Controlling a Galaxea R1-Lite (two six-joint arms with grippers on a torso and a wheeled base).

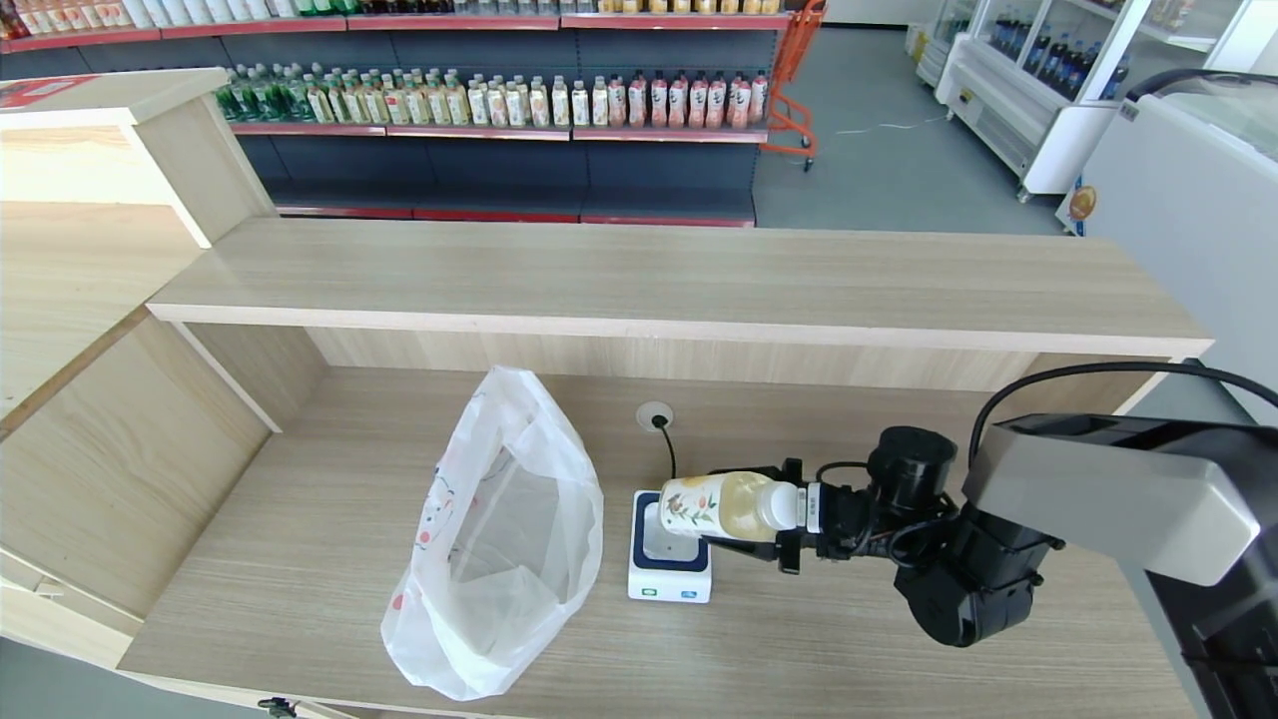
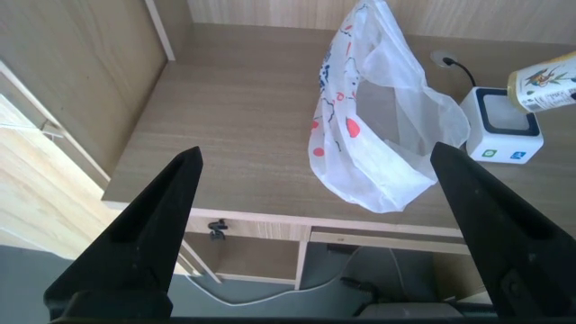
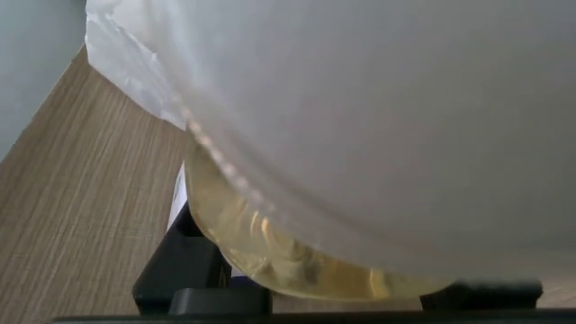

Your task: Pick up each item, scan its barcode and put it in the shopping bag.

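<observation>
My right gripper (image 1: 774, 519) is shut on a bottle of yellowish drink (image 1: 726, 505) with a white cap and a flowered label. It holds the bottle lying sideways just above the white barcode scanner (image 1: 669, 562). The bottle (image 3: 297, 261) looms right against the right wrist camera, with the scanner (image 3: 180, 261) beneath it. The white plastic shopping bag (image 1: 494, 544) stands open on the counter just left of the scanner. In the left wrist view my left gripper (image 2: 315, 234) is open, held off the counter's front edge, with the bag (image 2: 373, 117), the scanner (image 2: 504, 126) and the bottle's end (image 2: 544, 79) beyond it.
The work surface is a recessed wooden counter (image 1: 300, 559) with a raised ledge (image 1: 659, 275) behind and a side wall (image 1: 120, 449) on the left. A black cable (image 1: 667, 444) runs from a desk grommet to the scanner. Store shelves with bottles (image 1: 499, 100) stand behind.
</observation>
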